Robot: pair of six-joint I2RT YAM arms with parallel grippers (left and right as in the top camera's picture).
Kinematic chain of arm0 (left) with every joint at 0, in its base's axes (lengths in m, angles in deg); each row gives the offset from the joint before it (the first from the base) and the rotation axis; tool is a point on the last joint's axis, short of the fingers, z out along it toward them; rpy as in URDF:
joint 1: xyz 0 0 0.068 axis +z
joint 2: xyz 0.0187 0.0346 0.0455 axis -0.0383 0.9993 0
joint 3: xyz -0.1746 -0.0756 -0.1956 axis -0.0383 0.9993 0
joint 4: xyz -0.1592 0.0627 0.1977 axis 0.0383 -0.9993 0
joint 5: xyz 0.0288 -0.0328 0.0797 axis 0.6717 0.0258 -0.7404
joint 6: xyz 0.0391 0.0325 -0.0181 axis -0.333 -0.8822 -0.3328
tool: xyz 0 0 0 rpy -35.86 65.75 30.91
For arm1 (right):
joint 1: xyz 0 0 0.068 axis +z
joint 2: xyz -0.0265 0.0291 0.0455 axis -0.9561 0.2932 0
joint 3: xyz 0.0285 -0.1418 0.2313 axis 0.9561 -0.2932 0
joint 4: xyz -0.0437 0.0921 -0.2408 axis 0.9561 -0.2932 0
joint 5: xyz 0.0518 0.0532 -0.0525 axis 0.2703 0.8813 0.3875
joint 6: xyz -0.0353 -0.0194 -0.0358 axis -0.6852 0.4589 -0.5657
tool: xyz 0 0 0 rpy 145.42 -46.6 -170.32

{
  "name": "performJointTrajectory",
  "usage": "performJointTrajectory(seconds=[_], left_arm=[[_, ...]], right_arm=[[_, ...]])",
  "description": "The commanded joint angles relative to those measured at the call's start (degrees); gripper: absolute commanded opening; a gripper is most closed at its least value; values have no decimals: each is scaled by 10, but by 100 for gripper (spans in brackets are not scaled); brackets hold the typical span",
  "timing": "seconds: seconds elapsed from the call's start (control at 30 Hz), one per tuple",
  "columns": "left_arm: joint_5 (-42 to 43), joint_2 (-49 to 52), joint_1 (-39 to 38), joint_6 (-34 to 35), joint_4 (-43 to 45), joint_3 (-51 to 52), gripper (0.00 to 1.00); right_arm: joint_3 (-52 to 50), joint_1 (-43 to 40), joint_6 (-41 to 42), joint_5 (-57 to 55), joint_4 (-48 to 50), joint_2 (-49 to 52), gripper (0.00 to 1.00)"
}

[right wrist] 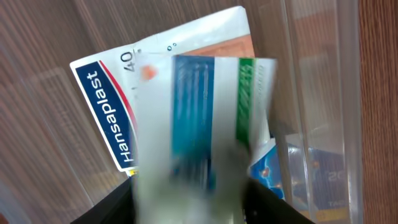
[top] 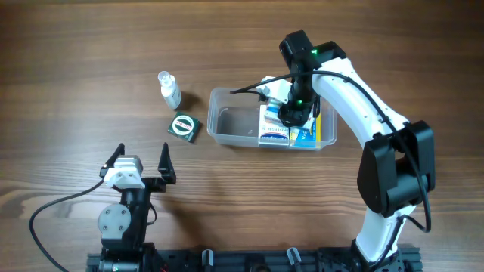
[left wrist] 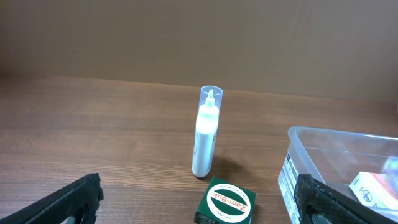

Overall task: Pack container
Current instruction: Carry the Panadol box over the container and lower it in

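The clear plastic container [top: 221,128] sits mid-table with several small boxes in its right half. My right gripper [top: 295,113] is down inside it, shut on a white box with blue and green stripes [right wrist: 199,118], held just above a Hansaplast box [right wrist: 102,112]. My left gripper [top: 140,162] is open and empty near the front left. In the left wrist view its fingers frame a green Zam-Buk box [left wrist: 225,202], a small clear spray bottle [left wrist: 205,134] and the container's corner [left wrist: 298,149].
The green Zam-Buk box [top: 183,126] lies just left of the container. The spray bottle [top: 169,90] stands behind it. A black cable [top: 53,208] runs from the left arm's base toward the left edge.
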State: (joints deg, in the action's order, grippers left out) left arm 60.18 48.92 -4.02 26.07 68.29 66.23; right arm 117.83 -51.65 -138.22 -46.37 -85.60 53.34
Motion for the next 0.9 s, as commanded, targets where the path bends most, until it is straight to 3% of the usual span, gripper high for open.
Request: performJointTrajectory(seconds=[0.0, 0.27, 0.5, 0.67, 0.87], left_arm=[[-6, -4, -3, -9, 0, 3, 100], [-6, -4, -3, -9, 0, 3, 100], [-6, -4, -3, -9, 0, 3, 100], [-5, -4, -3, -9, 0, 3, 100], [-6, -4, -3, -9, 0, 3, 100]], right_arm=[[5, 0, -18, 17, 2, 7, 55], [5, 0, -9, 17, 6, 7, 62], [5, 1, 39, 41, 19, 3, 51], [5, 1, 66, 64, 21, 3, 36], [5, 1, 92, 64, 21, 3, 32]])
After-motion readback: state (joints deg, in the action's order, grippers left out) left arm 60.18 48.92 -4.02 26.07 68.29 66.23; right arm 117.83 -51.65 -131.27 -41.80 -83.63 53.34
